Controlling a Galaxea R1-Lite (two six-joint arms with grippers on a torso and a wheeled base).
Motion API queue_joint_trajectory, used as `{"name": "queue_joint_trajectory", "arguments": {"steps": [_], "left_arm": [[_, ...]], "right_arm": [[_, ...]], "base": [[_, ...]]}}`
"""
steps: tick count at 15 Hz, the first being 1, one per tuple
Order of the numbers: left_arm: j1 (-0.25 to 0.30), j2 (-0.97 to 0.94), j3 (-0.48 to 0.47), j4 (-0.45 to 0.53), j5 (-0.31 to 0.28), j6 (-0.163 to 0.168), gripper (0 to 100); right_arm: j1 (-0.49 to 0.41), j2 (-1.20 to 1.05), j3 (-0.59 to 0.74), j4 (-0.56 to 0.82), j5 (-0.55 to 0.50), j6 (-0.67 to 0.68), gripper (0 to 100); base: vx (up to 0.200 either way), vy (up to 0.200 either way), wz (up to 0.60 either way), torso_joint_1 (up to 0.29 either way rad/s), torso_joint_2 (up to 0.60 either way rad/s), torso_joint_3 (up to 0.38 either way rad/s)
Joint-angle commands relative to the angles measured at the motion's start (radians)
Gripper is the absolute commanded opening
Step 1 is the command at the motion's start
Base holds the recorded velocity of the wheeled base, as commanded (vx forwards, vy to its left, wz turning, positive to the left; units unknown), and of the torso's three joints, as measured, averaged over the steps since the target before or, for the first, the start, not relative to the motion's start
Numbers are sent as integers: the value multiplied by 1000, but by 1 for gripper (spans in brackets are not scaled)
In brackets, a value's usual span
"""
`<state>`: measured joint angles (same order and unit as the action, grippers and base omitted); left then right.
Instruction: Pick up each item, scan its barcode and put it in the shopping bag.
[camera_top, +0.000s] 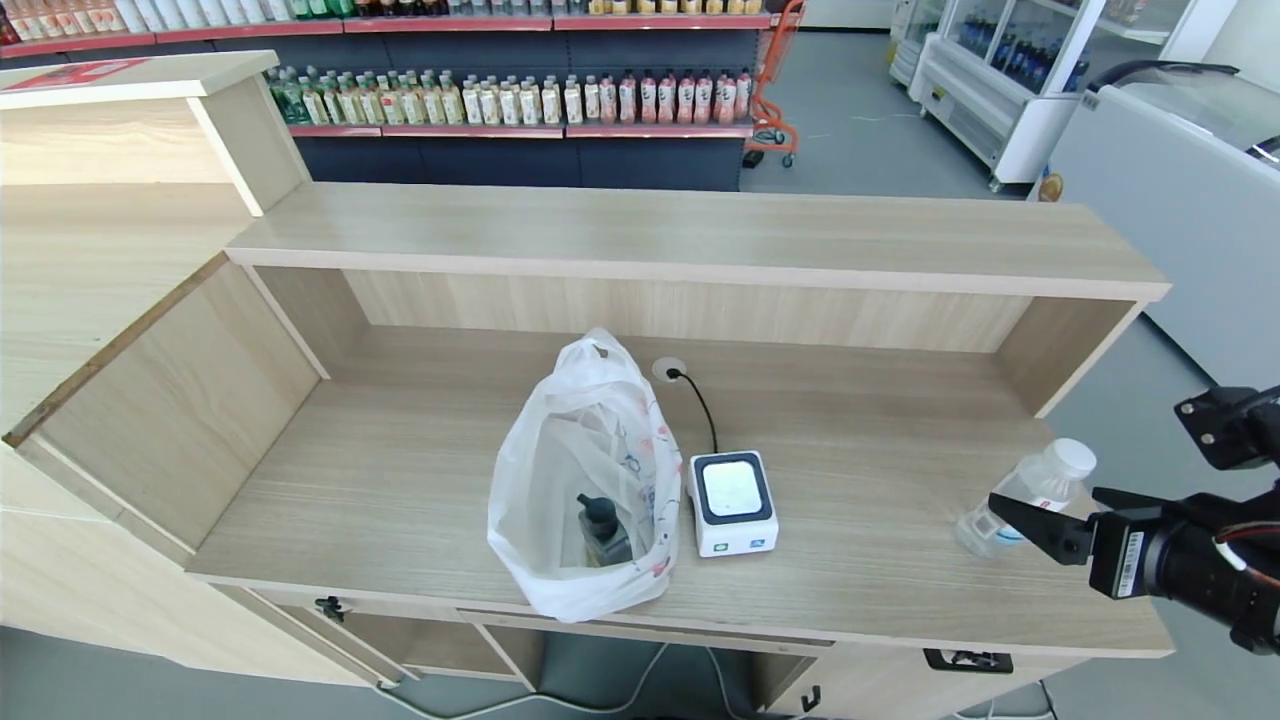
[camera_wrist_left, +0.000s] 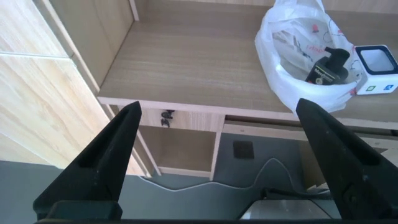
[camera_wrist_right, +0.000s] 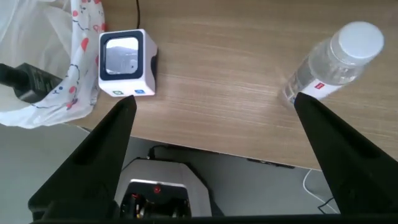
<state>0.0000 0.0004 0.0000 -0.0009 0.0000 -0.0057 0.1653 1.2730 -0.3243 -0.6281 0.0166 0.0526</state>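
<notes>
Right gripper (camera_wrist_right: 214, 102), spread wide, hangs near the bottle (camera_wrist_right: 329, 65) at the counter (camera_wrist_right: 224, 81) edge.

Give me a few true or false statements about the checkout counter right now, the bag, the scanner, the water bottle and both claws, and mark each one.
1. The shopping bag already holds a dark bottle. True.
2. The scanner stands on the robot's left of the bag. False: it stands beside the bag on the robot's right.
3. The right claw is shut on the water bottle. False: its jaws are wide open, and the bottle rests on the counter.
4. The water bottle is clear with a white cap. True.
5. The left claw grips the bag's handle. False: it is open, holds nothing and is in front of the counter, away from the bag.
</notes>
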Motion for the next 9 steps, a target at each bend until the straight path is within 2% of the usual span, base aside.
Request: {"name": "queue_joint_trajectory", "arguments": {"steps": [1,7,9], "left_arm": [[0,1,0,-1,0,0,100],[0,1,0,-1,0,1,100],[0,1,0,-1,0,0,100]], "right_arm": [[0,-7,25,-1,0,0,100],[0,-15,79,-2,2,0,100],[0,-18,82,-2,2,0,100]], "base": [[0,-200,0,7,-2,2],[0,-200,0,3,4,-2],[0,0,0,0,0,0]]}}
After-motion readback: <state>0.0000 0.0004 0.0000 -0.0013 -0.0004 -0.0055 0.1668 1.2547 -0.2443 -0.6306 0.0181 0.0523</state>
